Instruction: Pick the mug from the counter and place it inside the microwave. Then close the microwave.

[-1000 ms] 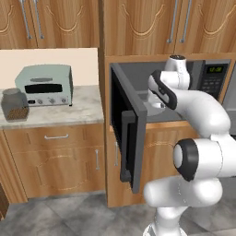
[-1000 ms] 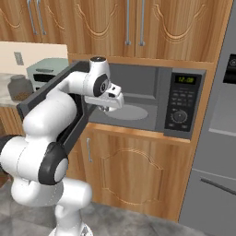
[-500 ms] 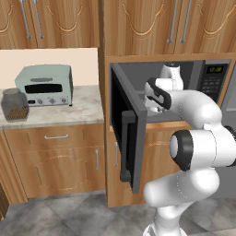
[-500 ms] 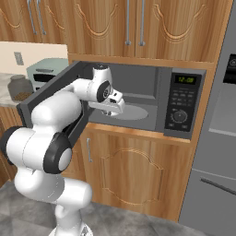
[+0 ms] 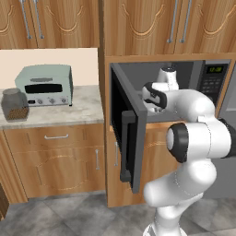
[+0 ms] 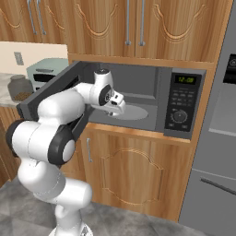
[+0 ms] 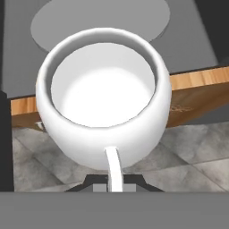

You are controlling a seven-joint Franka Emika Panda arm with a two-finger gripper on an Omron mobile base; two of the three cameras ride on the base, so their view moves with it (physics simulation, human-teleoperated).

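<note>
The white mug [image 7: 103, 103] hangs rim up from its thin handle [image 7: 112, 167], with my gripper [image 7: 113, 181] shut on that handle. It hovers over the front lip of the open microwave [image 6: 138, 87], its grey cavity floor and round turntable [image 7: 98, 20] just beyond. From the right base view my gripper [image 6: 117, 105] is at the cavity mouth, near the turntable [image 6: 134, 112], the mug [image 6: 120, 109] a small white shape at its tip. In the left base view my gripper [image 5: 156, 99] is inside the opening, behind the swung-out dark door [image 5: 126, 138]. The counter [image 5: 60, 113] lies left.
A pale green toaster oven [image 5: 45, 85] and a glass jar of brown bits [image 5: 14, 105] stand on the counter. The keypad panel [image 6: 179, 106] with green digits flanks the cavity on the right. A grey fridge [image 6: 216, 138] stands farther right. Wooden cabinets are above and below.
My hand with the mug has sunk a little and shifted toward the turntable at the cavity mouth. The door has stayed open.
</note>
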